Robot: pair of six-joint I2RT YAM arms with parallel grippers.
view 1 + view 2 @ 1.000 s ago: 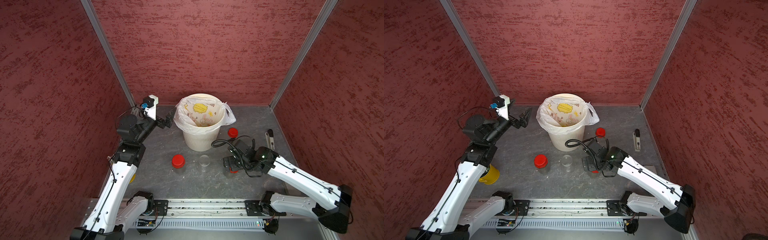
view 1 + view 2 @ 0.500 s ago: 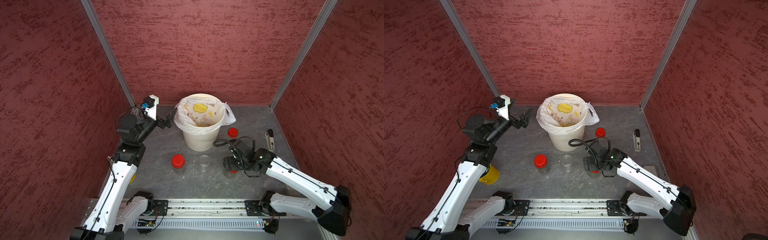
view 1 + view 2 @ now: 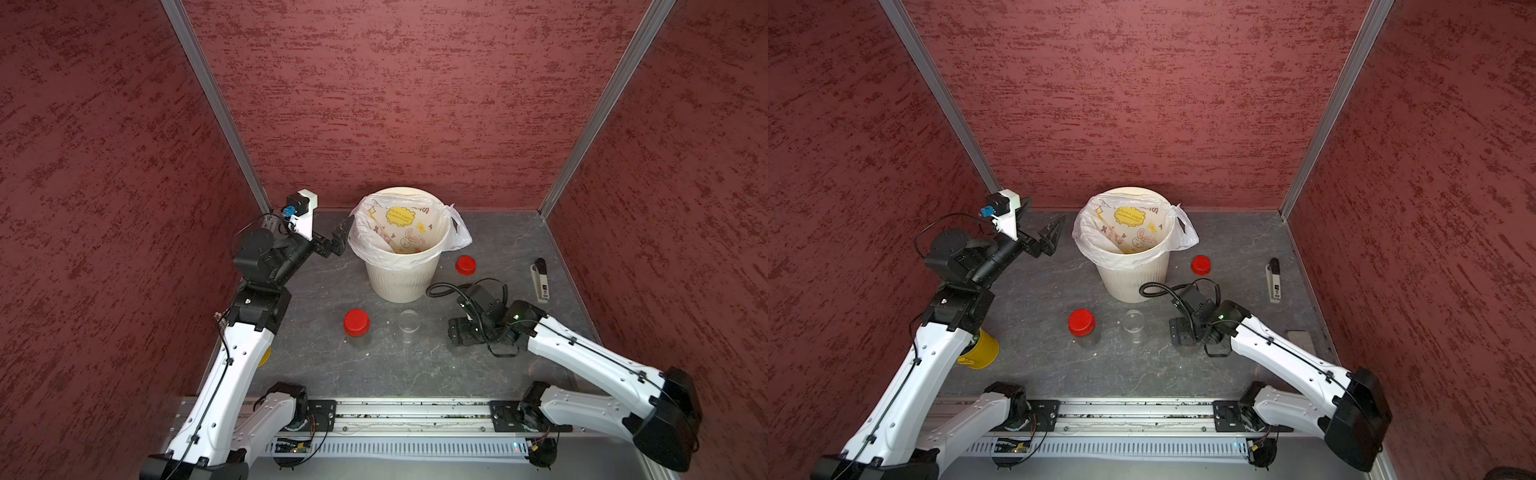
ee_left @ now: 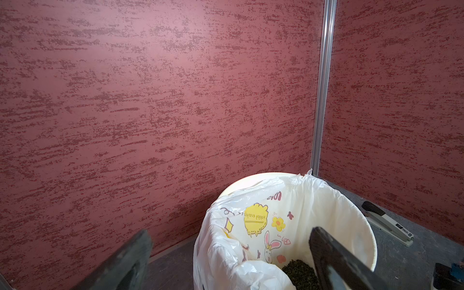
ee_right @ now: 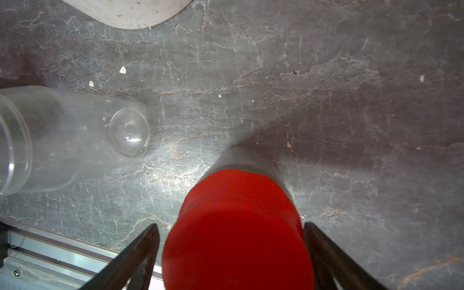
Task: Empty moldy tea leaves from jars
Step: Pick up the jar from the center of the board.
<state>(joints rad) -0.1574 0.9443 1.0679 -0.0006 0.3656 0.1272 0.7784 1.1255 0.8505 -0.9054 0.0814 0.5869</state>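
Dark moldy tea leaves (image 4: 300,273) lie in the bottom of the bagged bin (image 3: 401,278). A jar with a red cap (image 3: 356,323) stands in front of the bin, and an uncapped, empty clear jar (image 3: 408,322) stands to its right. A third jar's red cap (image 5: 236,226) sits between the spread fingers of my right gripper (image 5: 231,226), with a thin gap on one side. This gripper (image 3: 456,332) hides that jar in both top views. My left gripper (image 3: 340,239) hangs open and empty at the bin's left rim.
A loose red cap (image 3: 465,264) lies to the right of the bin. A stapler (image 3: 540,282) lies near the right wall. A yellow cup (image 3: 982,351) stands behind my left arm. Red walls close in three sides.
My right gripper has come down over the capped jar, and its fingers have drawn in a little around the cap. The left arm has not moved.
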